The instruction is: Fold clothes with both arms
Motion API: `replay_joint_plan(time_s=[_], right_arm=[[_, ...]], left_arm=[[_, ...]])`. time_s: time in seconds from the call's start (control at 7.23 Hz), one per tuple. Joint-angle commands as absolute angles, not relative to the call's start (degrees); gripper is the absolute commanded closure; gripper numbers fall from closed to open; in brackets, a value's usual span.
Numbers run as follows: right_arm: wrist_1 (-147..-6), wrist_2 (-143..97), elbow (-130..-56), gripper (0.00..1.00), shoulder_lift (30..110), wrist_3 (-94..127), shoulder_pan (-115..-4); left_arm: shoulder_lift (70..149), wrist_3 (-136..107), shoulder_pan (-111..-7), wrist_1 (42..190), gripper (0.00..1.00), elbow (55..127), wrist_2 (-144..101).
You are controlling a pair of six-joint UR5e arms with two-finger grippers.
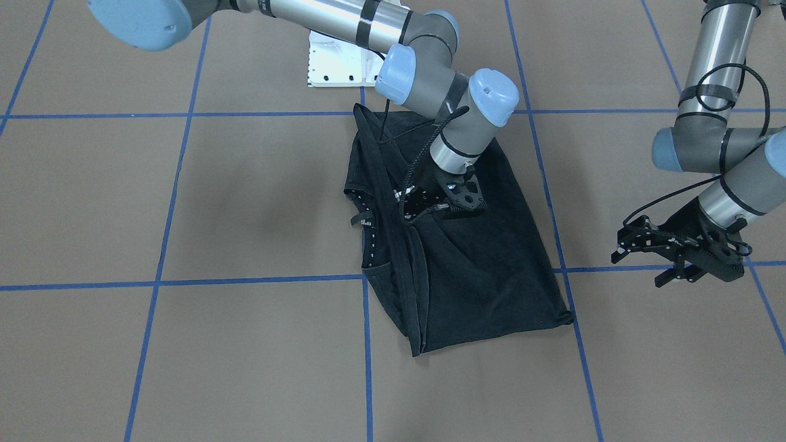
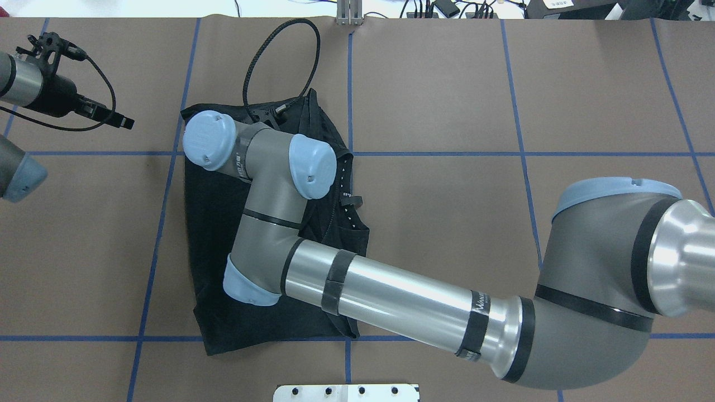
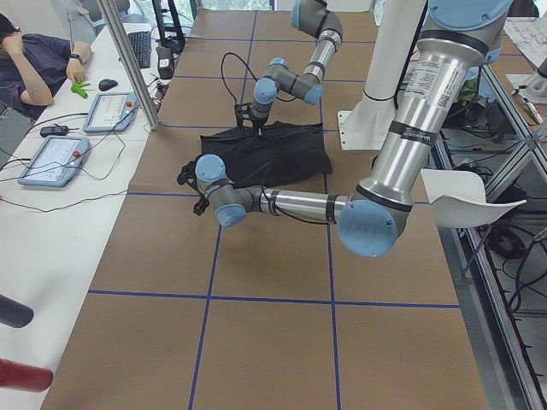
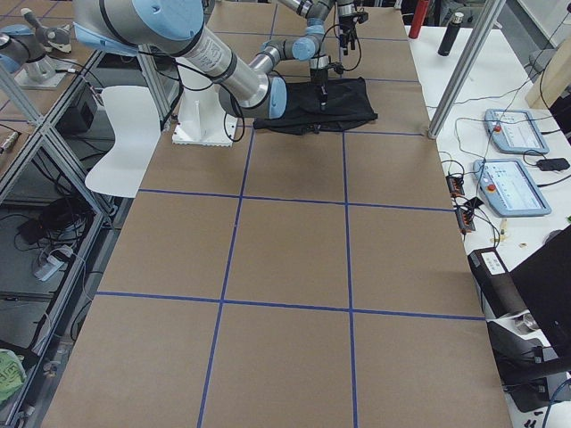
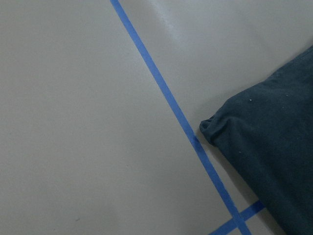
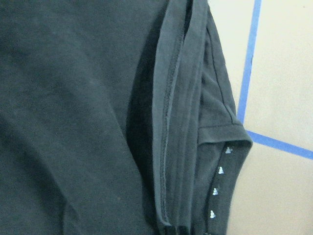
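Largest in the overhead view is the right arm [image 2: 402, 296], a thick grey-silver tube with light-blue joint caps, which comes in from the right and crosses the middle blue tape line [image 2: 349, 84] of the brown paper-covered table [image 1: 184, 368]. Its wrist bends down over the black short-sleeved T-shirt [image 1: 485, 270], which lies folded with a plain black side up, in front of the white bolted base plate [image 1: 334, 67] and mostly on the robot's left of that middle line. The right pincer [image 1: 424, 209] is down against the cloth near the folded edge, and creases run out from that spot. Black fingers on black fabric are shut, clenched on the cloth. The right wrist view shows stacked hem bands [image 6: 178, 122] running lengthwise and a collar edge [image 6: 222, 166] printed with small white marks, lying over a crossing of tape lines. The left arm [image 1: 718, 73] stands well apart from the shirt, off its side. The left pincer [image 1: 642, 264] hangs above bare table with its fingers spread, released and holding nothing. Its wrist view catches one bunched corner [image 5: 215, 129] of the shirt just beside a blue tape line. In the exterior left view a person [image 3: 34, 60] sits at a white side bench with tablet-like pendants.
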State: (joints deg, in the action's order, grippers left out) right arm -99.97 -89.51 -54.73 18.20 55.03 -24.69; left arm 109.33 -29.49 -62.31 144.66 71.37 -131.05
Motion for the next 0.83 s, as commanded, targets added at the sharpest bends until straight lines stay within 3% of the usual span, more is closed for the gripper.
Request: replay_joint_plan(time_s=[0.0,0.41,0.69], right_arm=[[-101.16,-89.47,-63.78,1.00,25.91,54.93,-24.70],[-101.07,-89.65,-67.30,1.00,29.51,54.84,-26.37],[-101.25,-89.56,-75.81,1.00,36.36,55.11,-25.76]], left_arm=[[109.34,-29.62,-62.31,144.67,0.00,71.63,-131.04],[109.34,-29.71,-62.31,144.67,0.00,71.98,-131.04],[109.34,-29.79,-62.40,144.67,0.00,72.16,-131.13]])
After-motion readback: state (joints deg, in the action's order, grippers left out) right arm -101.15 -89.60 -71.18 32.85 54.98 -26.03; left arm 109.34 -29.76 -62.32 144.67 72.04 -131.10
